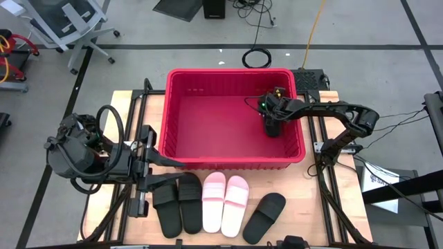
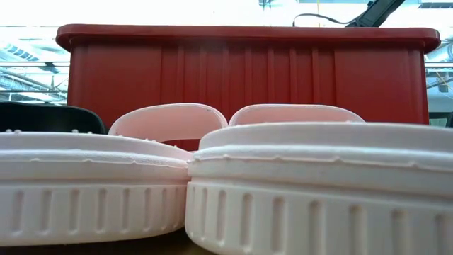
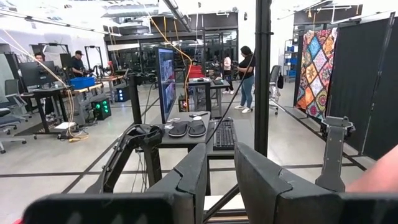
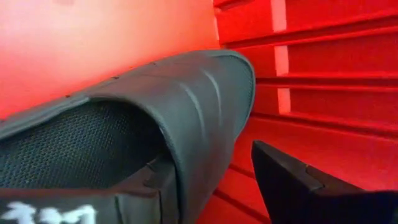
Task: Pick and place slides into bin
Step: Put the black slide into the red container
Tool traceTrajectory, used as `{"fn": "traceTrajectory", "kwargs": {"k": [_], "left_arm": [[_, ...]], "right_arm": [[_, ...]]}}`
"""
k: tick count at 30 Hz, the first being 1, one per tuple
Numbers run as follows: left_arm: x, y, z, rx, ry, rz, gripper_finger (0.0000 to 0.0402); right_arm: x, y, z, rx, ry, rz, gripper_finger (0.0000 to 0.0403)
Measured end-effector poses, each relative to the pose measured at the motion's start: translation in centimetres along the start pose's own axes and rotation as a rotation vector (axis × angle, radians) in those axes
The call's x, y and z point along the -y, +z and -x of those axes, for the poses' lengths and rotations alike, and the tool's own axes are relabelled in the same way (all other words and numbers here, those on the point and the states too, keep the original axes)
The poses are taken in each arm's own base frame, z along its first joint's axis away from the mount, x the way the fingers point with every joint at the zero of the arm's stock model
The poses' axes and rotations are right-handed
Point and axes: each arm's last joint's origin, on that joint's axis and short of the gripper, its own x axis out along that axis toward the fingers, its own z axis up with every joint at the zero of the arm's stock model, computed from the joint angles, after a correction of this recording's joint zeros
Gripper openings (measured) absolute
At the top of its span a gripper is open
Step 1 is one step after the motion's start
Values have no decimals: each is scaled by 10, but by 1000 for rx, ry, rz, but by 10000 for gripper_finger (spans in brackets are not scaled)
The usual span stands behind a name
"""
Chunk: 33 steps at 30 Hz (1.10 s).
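Observation:
The red bin (image 1: 232, 162) stands at the table's middle. My right gripper (image 1: 273, 126) reaches down into its right part, open over a black slide (image 4: 186, 93) beside the bin's slotted right wall (image 4: 323, 81). One finger (image 4: 292, 186) stands outside the slide's strap, with a gap between them. The other finger (image 4: 74, 208) lies low at the strap's opening. On the table before the bin lie two black slides (image 1: 177, 200), two pink slides (image 1: 225, 202) and one more black slide (image 1: 265, 216). My left gripper (image 3: 221, 171) waits raised at the bin's near left corner, open, holding nothing. My right gripper has one finger (image 4: 74, 208) at the opening under the black slide's strap (image 4: 168, 162), coming slanting from above. Whether that finger touches the strap I cannot tell. The outer finger is clear of the slide.
The pink slides (image 2: 283, 184) lie soles down close to the table's near edge, with the bin's near wall (image 2: 248, 78) behind them. The left half of the bin (image 1: 208, 117) shows bare floor. Black rails (image 1: 325, 173) run along both sides of the table.

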Motion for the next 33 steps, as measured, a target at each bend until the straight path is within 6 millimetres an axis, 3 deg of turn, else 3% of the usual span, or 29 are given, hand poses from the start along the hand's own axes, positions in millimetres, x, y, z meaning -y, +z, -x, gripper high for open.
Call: {"fn": "traceTrajectory", "kwargs": {"k": [11, 22, 28, 33], "left_arm": [[0, 0, 0, 0, -3, 0, 88], [1, 0, 1, -1, -8, -1, 88], [2, -1, 1, -7, -9, -6, 88], [2, -2, 1, -19, -10, -17, 88]], "right_arm": [[-3, -3, 1, -22, 43, -98, 173], [-15, 0, 8, -4, 109, -73, 172], [-23, 4, 19, -4, 46, -26, 179], [-18, 5, 39, 57, 14, -57, 179]]}}
